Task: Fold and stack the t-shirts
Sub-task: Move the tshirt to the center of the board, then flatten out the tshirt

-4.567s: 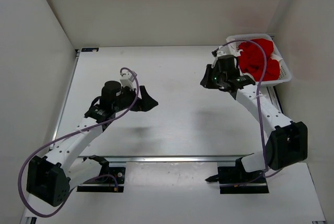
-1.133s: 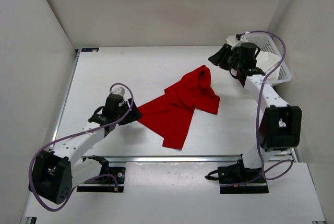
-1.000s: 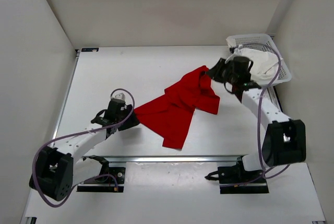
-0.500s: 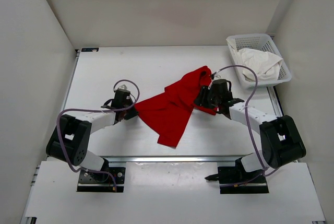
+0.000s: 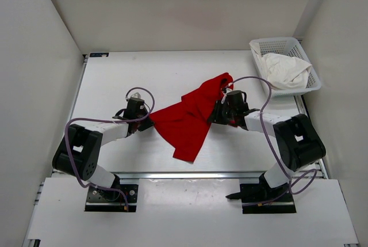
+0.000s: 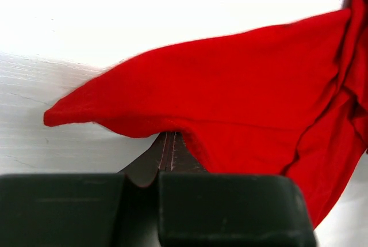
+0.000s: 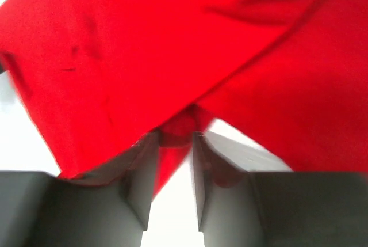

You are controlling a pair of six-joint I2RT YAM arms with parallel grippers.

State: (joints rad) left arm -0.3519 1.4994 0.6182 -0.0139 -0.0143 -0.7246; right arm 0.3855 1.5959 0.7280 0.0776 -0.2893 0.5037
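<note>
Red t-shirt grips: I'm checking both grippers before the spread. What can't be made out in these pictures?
- Top view: left gripper and right gripper bodies hide their own fingertips on the red t-shirt.
- Right wrist view: blurred; how much cloth is between the fingers is unclear.
- Basket: white t-shirt hides anything beneath.

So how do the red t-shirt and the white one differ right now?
The red t-shirt lies stretched out on the table; the white t-shirt sits bunched in the basket. The left tool pinches the red t-shirt's edge and the right tool is closing on the cloth; nothing touches the white t-shirt. Neither is folded.
</note>
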